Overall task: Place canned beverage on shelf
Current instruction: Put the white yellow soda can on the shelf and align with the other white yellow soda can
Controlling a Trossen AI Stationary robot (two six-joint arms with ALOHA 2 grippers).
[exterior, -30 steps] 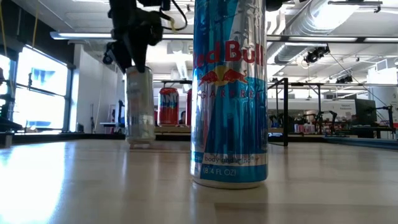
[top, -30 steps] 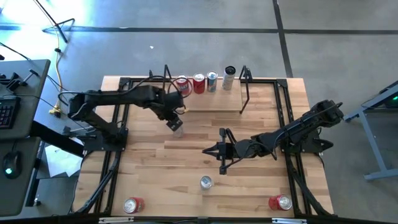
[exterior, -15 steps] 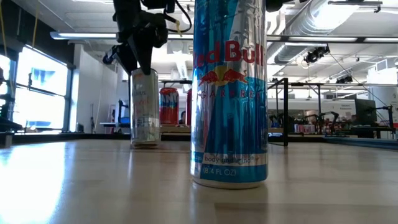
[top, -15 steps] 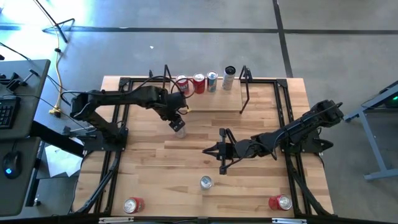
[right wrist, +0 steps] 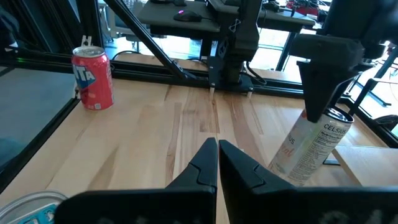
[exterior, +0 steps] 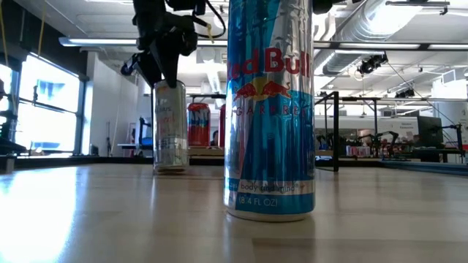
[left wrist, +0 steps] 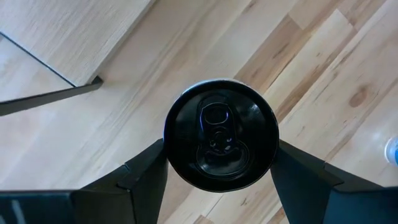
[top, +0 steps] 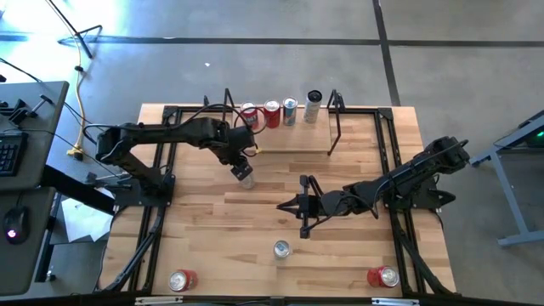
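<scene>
A slim silver can is in my left gripper, just near of the shelf. The low view shows this can under the gripper, and the right wrist view shows it leaning. The shelf is a light board with black rod frames at its ends. Several cans stand along its far edge. My right gripper hovers shut at mid-table and holds nothing. My left gripper pinches the silver can between its two fingers, one on each side of the wall just under the top rim. The fingers come from above, pointing steeply down. The can hangs tilted below them. I cannot tell whether its lower end touches the table.
A blue-and-silver can stands near the table's front, filling the low view. Red cans stand at the near left and near right corners. Black frame rails run along both table sides.
</scene>
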